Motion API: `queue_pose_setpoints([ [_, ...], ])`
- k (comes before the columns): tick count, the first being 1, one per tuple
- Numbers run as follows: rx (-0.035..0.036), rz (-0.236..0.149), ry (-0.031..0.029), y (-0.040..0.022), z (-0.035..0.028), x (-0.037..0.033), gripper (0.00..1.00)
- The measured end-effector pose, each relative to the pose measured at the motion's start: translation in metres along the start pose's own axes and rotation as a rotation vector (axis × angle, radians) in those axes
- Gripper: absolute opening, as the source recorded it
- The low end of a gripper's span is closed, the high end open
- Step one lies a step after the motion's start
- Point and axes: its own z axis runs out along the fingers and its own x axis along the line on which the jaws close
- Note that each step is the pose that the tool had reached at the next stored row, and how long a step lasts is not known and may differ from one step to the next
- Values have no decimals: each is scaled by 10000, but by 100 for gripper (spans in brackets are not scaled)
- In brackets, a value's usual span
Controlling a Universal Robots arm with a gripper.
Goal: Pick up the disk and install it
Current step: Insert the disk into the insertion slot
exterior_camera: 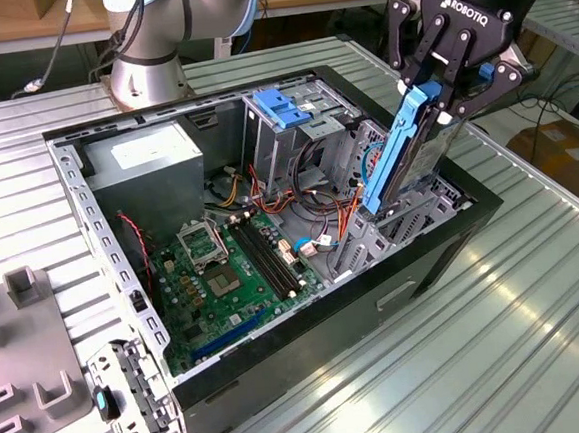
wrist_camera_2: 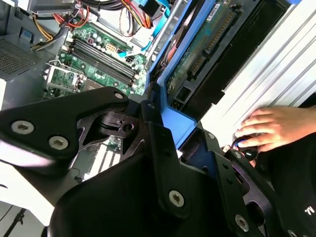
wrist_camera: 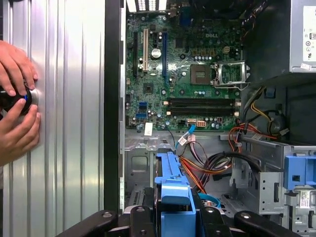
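Note:
The disk (exterior_camera: 402, 152) is a flat drive with blue plastic rails. It is held on edge and tilted, and its lower end reaches down into the drive bay (exterior_camera: 415, 222) at the open computer case's end on the exterior view's right. My gripper (exterior_camera: 443, 99) is shut on its upper end. The second wrist view shows the disk's (wrist_camera_2: 205, 42) green circuit side and blue rail between my black fingers (wrist_camera_2: 160, 143). In the first wrist view the disk's blue rail (wrist_camera: 173, 185) runs away from my gripper (wrist_camera: 175, 222) toward the case floor.
Inside the open case (exterior_camera: 125, 290) lie the green motherboard (exterior_camera: 224, 272), a grey power supply box (exterior_camera: 150, 162), a metal cage with a blue latch (exterior_camera: 283, 109) and loose cables (exterior_camera: 318, 199). A person's hands (wrist_camera: 15, 98) work a small black device on the ribbed table beside the case.

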Motion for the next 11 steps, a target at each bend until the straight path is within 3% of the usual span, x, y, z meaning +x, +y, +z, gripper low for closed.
queue_pose_setpoints([
  [4,1,280,3,1,35,1,37],
  [11,1,294,1,1,89,11,37],
])
